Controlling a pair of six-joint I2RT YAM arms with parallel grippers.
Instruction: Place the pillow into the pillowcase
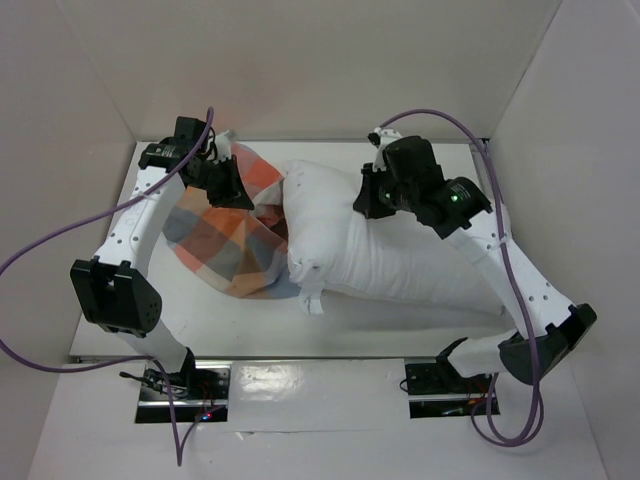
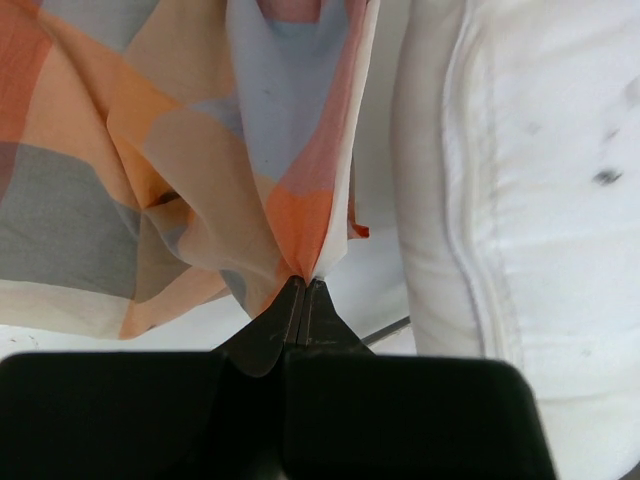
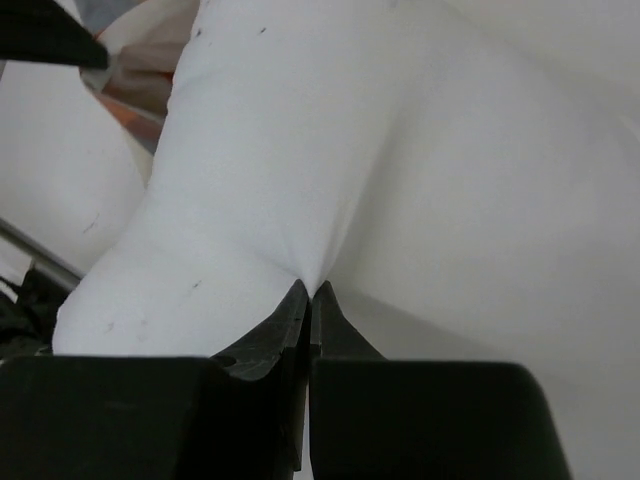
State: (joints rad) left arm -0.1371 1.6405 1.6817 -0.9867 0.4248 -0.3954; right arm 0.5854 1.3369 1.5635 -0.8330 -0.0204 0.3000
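The white pillow (image 1: 400, 255) lies across the middle and right of the table, a small white tag at its near left corner. The checked orange, blue-grey and tan pillowcase (image 1: 228, 240) lies to its left, its mouth against the pillow's left end. My left gripper (image 2: 304, 283) is shut on the pillowcase (image 2: 180, 170) fabric at its opening edge and lifts it, with the pillow (image 2: 520, 170) just to the right. My right gripper (image 3: 310, 288) is shut on a pinch of pillow (image 3: 400, 160) cover near the pillow's far top edge.
White walls (image 1: 300, 60) enclose the table at the back and both sides. The arm bases and purple cables (image 1: 60, 240) stand along the near edge. A strip of bare white table (image 1: 380, 330) runs in front of the pillow.
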